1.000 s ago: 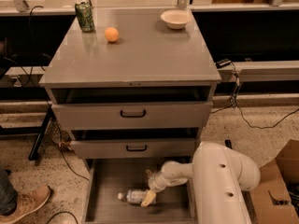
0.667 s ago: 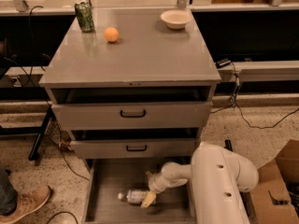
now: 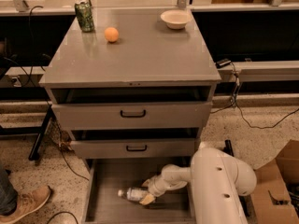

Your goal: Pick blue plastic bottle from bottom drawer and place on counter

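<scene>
Worktop (image 3: 154, 64): glossy grey top of the drawer cabinet; its back edge meets a rail that the top of the view cuts off.
Arm (image 3: 219, 185): bulky white shell at lower right, cut off by the bottom edge; it hides the right side of the drawer below it.
Bottom drawer (image 3: 105, 181): pulled out, grey floor showing; its front is out of view and its right wall is behind the arm.
Upper drawers (image 3: 133, 115): two with black handles, both ajar, their insides dark and unreadable.
Cardboard box (image 3: 275, 181): on the floor at right, partly out of view.
Shoe (image 3: 23, 204): tan, at the lower left corner, leg cut off.
Bowl (image 3: 176, 18): pale, at the back right of the worktop.
Green can (image 3: 85, 16): upright at the back left.
Orange ball (image 3: 111, 34): just beside the can.
Blue plastic bottle (image 3: 130, 193): lying on its side on the drawer floor, cap to the left; label unreadable.
Gripper (image 3: 145, 191): low in the drawer at the bottle's right end.
Fingers (image 3: 147, 199): closing on that end, tan pad on the near side, the far one mostly hidden.
</scene>
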Tool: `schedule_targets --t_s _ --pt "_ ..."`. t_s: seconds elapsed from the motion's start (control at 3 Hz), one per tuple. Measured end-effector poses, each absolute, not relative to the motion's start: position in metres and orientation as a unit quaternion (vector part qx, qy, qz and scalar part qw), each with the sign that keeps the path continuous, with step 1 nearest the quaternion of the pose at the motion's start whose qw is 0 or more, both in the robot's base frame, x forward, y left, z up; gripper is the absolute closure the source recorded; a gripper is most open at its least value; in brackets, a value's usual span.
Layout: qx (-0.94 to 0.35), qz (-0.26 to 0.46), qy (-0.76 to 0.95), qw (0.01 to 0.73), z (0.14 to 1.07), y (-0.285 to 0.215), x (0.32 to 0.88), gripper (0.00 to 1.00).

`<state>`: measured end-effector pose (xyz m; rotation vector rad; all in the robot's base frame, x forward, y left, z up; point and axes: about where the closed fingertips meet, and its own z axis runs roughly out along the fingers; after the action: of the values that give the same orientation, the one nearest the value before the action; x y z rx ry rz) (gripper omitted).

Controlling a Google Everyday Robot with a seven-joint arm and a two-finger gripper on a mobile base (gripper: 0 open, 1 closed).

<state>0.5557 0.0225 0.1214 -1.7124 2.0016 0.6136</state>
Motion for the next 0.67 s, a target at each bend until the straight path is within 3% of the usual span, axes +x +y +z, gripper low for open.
schedule_targets --t_s 0.67 --pt "-0.619 0.277 0.686 0.264 0.154 0.022 0.543 0.88"
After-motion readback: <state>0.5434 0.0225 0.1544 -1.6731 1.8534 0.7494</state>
